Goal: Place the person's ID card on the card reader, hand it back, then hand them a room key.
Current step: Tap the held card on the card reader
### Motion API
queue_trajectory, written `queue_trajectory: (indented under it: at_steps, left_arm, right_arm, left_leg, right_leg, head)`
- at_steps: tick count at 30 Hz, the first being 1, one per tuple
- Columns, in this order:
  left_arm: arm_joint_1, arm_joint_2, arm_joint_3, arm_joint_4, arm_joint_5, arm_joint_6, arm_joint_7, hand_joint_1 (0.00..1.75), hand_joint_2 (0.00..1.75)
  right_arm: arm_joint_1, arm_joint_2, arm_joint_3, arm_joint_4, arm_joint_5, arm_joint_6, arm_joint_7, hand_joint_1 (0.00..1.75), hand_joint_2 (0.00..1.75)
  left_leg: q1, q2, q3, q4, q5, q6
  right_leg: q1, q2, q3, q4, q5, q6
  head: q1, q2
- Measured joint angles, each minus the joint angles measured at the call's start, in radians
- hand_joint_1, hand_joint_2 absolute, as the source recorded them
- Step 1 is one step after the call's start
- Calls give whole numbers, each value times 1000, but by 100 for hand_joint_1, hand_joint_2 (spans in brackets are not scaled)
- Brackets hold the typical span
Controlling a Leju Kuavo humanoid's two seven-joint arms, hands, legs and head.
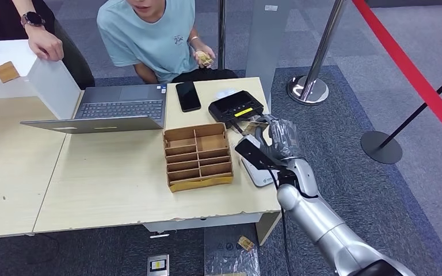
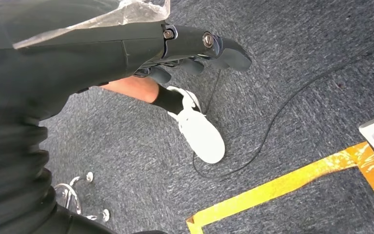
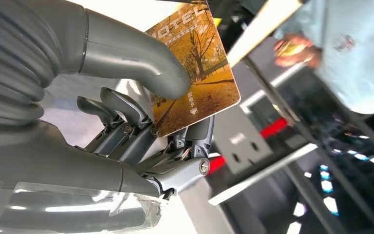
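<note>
The room key (image 3: 197, 73), a golden card printed with autumn trees and the word HOTEL, is pinched in the right hand (image 3: 141, 112): the thick grey thumb (image 3: 141, 61) presses across its printed face and the darker fingers (image 3: 126, 129) brace it from behind, so the card sits between thumb and fingers with one rounded corner and its far short edge sticking out free past them. Its long axis runs across the line of the thumb, which points away from the wrist and out toward the person (image 1: 144, 34) in the light blue shirt seated behind the table (image 1: 109, 178). In the head view the right hand (image 1: 276, 141) is raised above the table's right end, the silver forearm coming up from below at a slant, and the card (image 1: 257, 125) shows as a small golden patch at the fingers (too small there to read its angle). The hand hovers just beside the black remote controller (image 1: 236, 108) and above a white device (image 1: 257, 169) lying at the table edge. A cardboard tray (image 1: 197, 156) with divided slots sits near the middle of the table, a black phone (image 1: 187, 95) and an open laptop (image 1: 115, 108) beyond it. The person holds something small and yellowish in one hand (image 1: 203, 56). The left hand (image 2: 195, 51) hangs over grey carpet, its dark fingers loosely curled with nothing in them.
</note>
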Motion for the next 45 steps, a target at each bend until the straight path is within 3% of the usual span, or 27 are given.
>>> queue_trajectory:
  at_steps: [7, 16, 30, 45]
  left_arm:
    - [0, 0, 1, 0, 9, 5, 2, 0, 175]
    - [0, 0, 2, 0, 12, 13, 2, 0, 175]
    - [-2, 0, 2, 0, 6, 16, 13, 0, 175]
    - [-2, 1, 2, 0, 3, 21, 11, 0, 175]
  right_arm:
    - [63, -26, -33, 20, -127, 0, -26, 175, 175]
    - [117, -20, -75, 92, -168, 0, -98, 175, 175]
    - [135, 68, -85, 225, -216, -7, -206, 175, 175]
    - [103, 126, -85, 315, -249, -8, -222, 175, 175]
  left_leg:
    - [0, 0, 0, 0, -1, 0]
    - [0, 0, 0, 0, -1, 0]
    - [1, 2, 1, 0, -1, 0]
    - [1, 2, 6, 0, -1, 0]
  right_leg:
    - [0, 0, 0, 0, 0, 0]
    - [0, 0, 0, 0, 0, 0]
    - [1, 1, 1, 0, 0, 0]
    - [1, 1, 5, -1, 0, -1]
  head:
    - [0, 0]
    - [0, 0]
    - [0, 0]
    - [0, 0]
